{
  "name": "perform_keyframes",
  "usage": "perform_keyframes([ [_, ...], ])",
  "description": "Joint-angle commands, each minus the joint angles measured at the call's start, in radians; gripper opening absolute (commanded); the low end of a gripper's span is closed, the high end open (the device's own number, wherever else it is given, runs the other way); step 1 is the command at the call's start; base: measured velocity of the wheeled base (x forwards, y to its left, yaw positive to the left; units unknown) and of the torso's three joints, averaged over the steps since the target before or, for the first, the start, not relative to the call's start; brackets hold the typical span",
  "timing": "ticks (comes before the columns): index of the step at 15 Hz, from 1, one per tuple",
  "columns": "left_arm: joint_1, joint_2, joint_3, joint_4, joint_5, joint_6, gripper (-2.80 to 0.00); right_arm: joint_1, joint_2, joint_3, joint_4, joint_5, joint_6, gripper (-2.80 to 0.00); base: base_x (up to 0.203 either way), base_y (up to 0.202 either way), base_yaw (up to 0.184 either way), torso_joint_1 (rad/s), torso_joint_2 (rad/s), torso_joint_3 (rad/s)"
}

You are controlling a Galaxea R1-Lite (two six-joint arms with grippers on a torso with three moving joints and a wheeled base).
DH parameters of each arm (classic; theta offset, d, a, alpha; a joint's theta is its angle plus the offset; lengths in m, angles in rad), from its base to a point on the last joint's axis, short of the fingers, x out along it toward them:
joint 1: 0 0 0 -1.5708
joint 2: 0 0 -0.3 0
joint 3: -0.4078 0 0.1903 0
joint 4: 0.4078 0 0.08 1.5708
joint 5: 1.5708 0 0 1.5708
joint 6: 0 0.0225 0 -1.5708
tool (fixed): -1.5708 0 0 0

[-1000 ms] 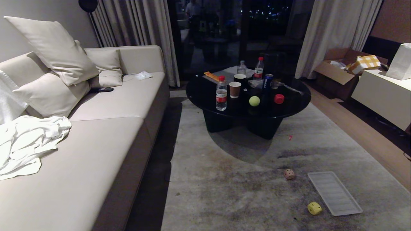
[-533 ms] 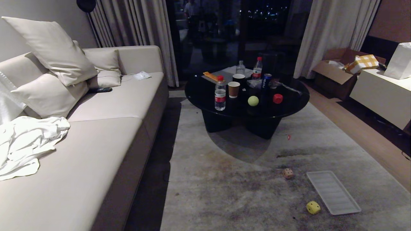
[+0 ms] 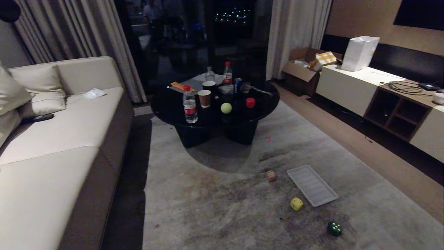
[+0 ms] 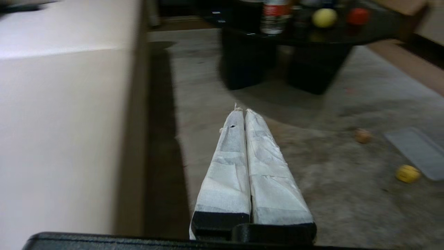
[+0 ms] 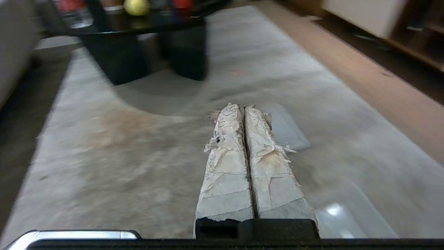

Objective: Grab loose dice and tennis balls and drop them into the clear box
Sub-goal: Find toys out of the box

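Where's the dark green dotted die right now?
In the head view, the dark green dotted die lies on the grey rug at lower right, just in front of the yellow dotted die and the flat ribbed translucent lid.

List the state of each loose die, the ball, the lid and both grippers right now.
tan die: on rug, beside lid
yellow die: on rug
green die: on rug
red die: on table
tennis ball: on table
lid: flat on rug
left gripper: shut, empty
right gripper: shut, empty
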Motion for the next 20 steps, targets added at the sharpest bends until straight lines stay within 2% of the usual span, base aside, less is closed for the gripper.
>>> perform_keyframes([
  [1, 0.000, 0.002, 0.002, 0.001, 0.000, -0.001, -2.80, 0.000, 0.001, 0.011, -0.001, 0.000, -0.001, -2.80, 0.003, 0.010, -0.169, -0.002, -0.01, 0.002],
  [15, 0.000, 0.002, 0.002, 0.001, 0.000, -0.002, -2.80, 0.000, 0.001, 0.011, -0.001, 0.000, -0.003, -2.80, 0.001, 0.010, -0.164, 0.003, 0.00, 0.002],
  [20, 0.000, 0.002, 0.002, 0.001, 0.000, -0.002, -2.80, 0.000, 0.001, 0.011, -0.001, 0.000, -0.001, -2.80, 0.000, 0.002, -0.040, 0.000, 0.00, 0.002],
])
